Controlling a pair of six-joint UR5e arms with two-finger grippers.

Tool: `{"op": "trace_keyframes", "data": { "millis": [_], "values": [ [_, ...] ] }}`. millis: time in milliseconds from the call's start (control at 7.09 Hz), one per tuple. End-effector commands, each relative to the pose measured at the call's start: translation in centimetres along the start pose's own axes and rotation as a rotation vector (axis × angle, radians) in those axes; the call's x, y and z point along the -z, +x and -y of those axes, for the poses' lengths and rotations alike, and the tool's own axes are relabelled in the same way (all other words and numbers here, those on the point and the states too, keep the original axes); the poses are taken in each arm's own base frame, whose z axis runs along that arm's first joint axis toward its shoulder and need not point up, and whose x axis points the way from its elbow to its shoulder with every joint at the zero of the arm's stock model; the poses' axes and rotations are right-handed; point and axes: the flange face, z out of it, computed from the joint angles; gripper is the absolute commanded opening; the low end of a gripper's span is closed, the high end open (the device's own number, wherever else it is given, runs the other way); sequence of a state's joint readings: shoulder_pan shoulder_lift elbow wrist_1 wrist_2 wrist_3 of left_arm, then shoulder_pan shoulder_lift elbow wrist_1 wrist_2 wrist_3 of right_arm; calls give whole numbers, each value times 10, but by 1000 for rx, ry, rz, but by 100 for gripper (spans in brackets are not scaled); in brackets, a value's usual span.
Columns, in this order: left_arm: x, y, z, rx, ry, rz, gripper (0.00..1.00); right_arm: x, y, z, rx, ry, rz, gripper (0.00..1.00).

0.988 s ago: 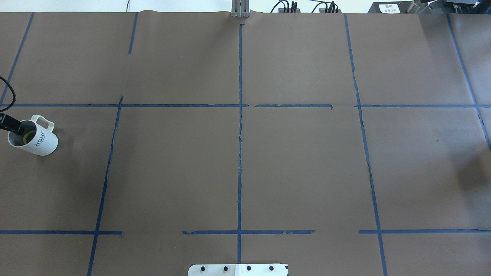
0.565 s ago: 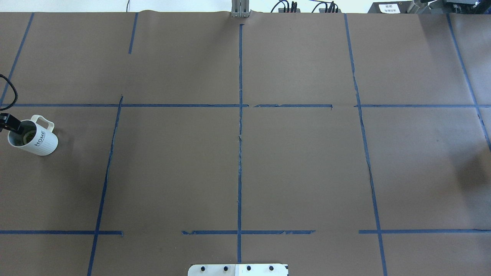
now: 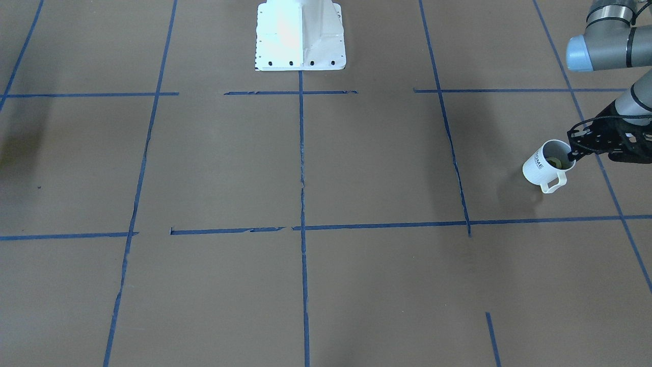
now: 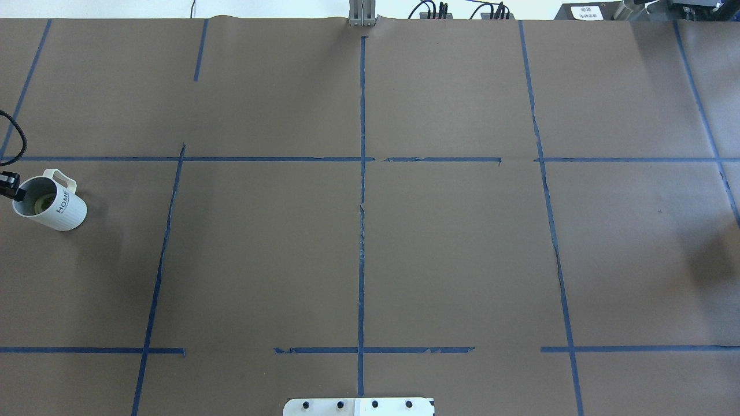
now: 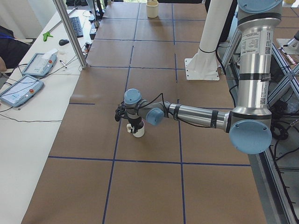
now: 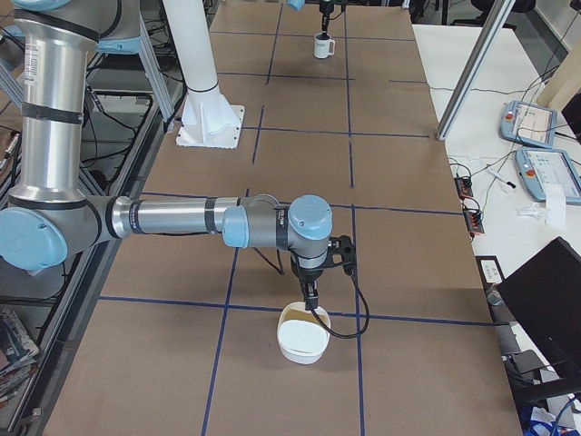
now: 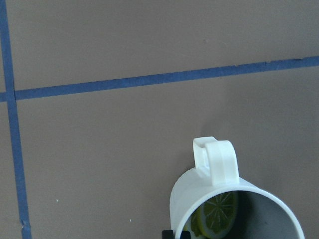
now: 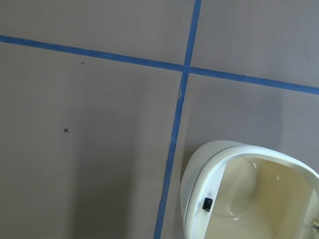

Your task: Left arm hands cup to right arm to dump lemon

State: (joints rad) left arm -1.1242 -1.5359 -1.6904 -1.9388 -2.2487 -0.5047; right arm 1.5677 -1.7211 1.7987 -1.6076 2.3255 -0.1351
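The white ribbed "HOME" cup (image 4: pixel 52 202) is at the table's far left, upright, with its handle (image 7: pixel 215 162) toward the far side. The lemon (image 7: pixel 217 216) slice lies inside it and also shows in the front view (image 3: pixel 555 162). My left gripper (image 3: pixel 571 153) is shut on the cup's (image 3: pixel 545 165) rim, one finger inside and one outside. In the overhead view only its tip (image 4: pixel 14 190) shows at the left edge. My right gripper (image 6: pixel 310 295) hangs over a white bowl; I cannot tell whether it is open or shut.
A white oval bowl (image 6: pixel 302 338) sits on the brown paper at the table's right end, and it also shows below the right wrist camera (image 8: pixel 199 169). Blue tape lines cross the table. The robot's white base plate (image 3: pixel 300 35) stands at the near middle edge.
The cup has shifted slightly toward the far side and looks a little raised, with the left gripper on its rim. The gripper has drawn back toward the view's left edge.
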Motion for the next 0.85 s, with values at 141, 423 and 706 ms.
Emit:
{"op": "trace_keyframes", "data": {
  "millis": [141,423,706],
  "values": [
    [27,7,4,7,28,-40,0,8,-9,6,27,21,0,100],
    [45,31,27,69,29,-40,0,18,-27,20,161,150,19,100],
    [82,89,71,192,4,-29,0,24,-88,73,377,248,35,100]
  ]
}}
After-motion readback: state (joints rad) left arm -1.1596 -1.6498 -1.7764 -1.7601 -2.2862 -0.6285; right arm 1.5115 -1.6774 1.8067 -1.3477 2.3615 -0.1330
